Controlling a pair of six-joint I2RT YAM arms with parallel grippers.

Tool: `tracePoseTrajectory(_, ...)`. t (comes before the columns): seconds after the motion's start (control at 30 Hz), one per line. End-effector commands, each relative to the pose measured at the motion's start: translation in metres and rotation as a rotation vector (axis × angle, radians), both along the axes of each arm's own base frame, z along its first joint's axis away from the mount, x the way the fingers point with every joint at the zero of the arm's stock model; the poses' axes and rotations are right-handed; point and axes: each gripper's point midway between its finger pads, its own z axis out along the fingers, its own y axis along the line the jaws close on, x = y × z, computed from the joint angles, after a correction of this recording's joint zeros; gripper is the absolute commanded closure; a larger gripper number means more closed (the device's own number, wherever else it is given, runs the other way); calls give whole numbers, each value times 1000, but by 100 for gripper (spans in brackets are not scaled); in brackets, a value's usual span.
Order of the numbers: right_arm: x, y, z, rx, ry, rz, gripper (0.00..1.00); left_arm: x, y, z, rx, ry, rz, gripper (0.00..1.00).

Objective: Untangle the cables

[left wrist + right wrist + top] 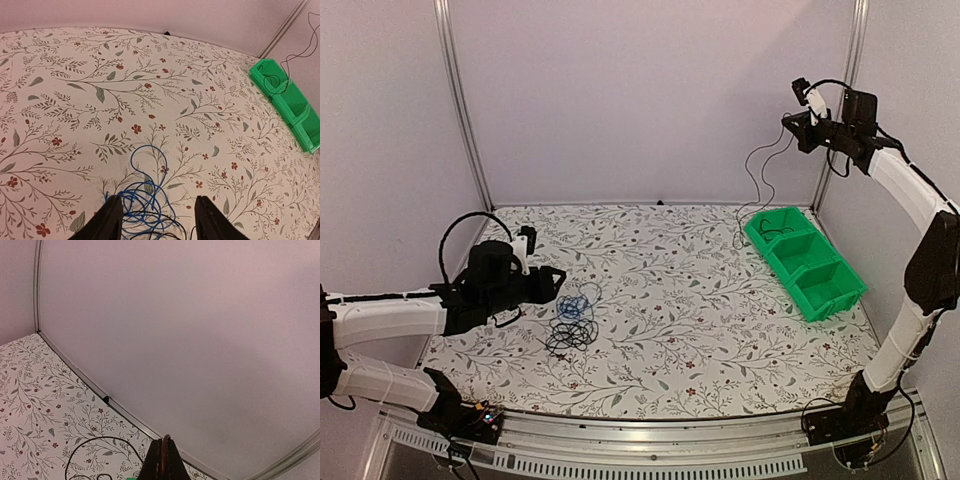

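Note:
A small tangle of black cables [570,335] with a blue cable [572,305] lies on the floral table left of centre. My left gripper [558,283] is open and low, just left of the tangle; in the left wrist view its gripper [159,220] straddles the blue cable [145,197], touching nothing. My right gripper [790,125] is raised high at the back right, shut on a thin black cable [752,185] that hangs down into the green bin [820,290]. In the right wrist view the gripper [163,460] pinches the cable [95,441].
The green bin has three compartments and stands at the back right; it also shows in the left wrist view [300,117]. Metal frame posts [460,100] stand at the back corners. The left arm's thick black loop [455,235] arches above its wrist.

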Motion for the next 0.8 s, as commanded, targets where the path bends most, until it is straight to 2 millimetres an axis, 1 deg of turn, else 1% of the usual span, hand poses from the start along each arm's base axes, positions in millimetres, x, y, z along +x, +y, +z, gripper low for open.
tracePoseTrajectory(0.0, -1, -24, 3, 25, -19, -41, 100, 1, -1, 7, 19, -17, 1, 51)
tracePoseTrajectory(0.03, 1, -37, 1, 27, -15, -66, 100, 1, -1, 7, 19, -16, -1, 51)
tracePoseTrajectory(0.07, 3, -46, 0, 28, -13, -85, 100, 1, -1, 6, 17, -15, -2, 51)
tracePoseTrajectory(0.2, 9, -69, -6, 35, -4, -129, 100, 1, -1, 3, 19, -13, 1, 51)
tracePoseTrajectory(0.33, 16, -92, -8, 56, -3, -177, 100, 2, -1, 0, 25, -7, 3, 51)
tracePoseTrajectory(0.53, 30, -121, -27, 75, 34, -251, 100, 1, 0, -2, 24, 2, 6, 51)
tracePoseTrajectory(0.6, 34, -129, -35, 76, 50, -272, 100, 1, 0, -3, 26, 3, 8, 51)
tracePoseTrajectory(0.7, 39, -140, -43, 79, 61, -304, 100, 1, 1, -5, 30, 7, 12, 51)
tracePoseTrajectory(0.77, 42, -143, -48, 84, 72, -314, 100, 1, 0, -6, 29, 11, 10, 51)
